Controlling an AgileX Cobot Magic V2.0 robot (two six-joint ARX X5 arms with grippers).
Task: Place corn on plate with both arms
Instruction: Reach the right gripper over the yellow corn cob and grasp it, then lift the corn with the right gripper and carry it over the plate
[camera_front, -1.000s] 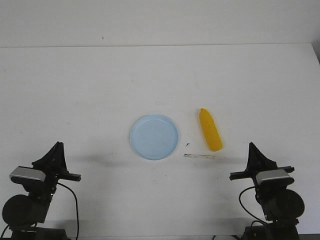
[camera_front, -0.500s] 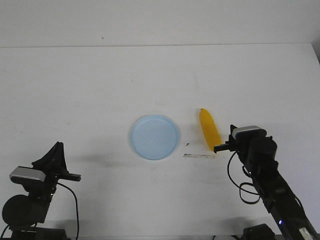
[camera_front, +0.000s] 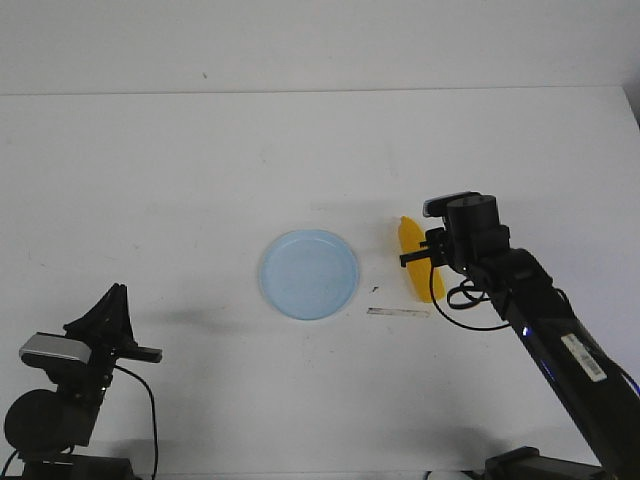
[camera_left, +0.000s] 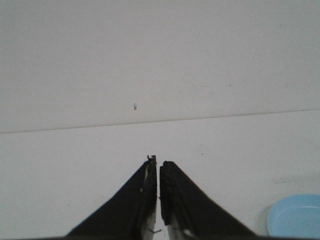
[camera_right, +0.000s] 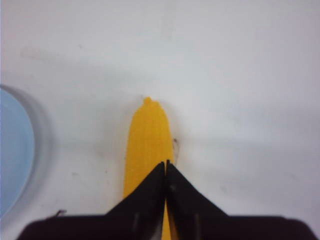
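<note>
The broad white worktop (camera_front: 200, 170) is carrying everything, and the black jointed right arm (camera_front: 545, 335) is reaching forward across it from the near right corner, its hand hanging over the middle of the corn. The black left arm (camera_front: 60, 385) is sitting folded at the near left corner, well apart from the rest. The round, shallow, pale blue plastic plate (camera_front: 309, 274) is lying flat near the middle of the worktop with nothing on it. Just to its right, apart from the rim, the smooth bright yellow toy corn cob (camera_front: 412, 245) is lying on the worktop, pointed end away from the robot. The right gripper (camera_right: 166, 167) is hovering above the cob with its fingers (camera_right: 150, 192) pressed together, gripping nothing. The left gripper (camera_left: 158, 165) is likewise showing its fingers (camera_left: 145, 192) drawn together on nothing
</note>
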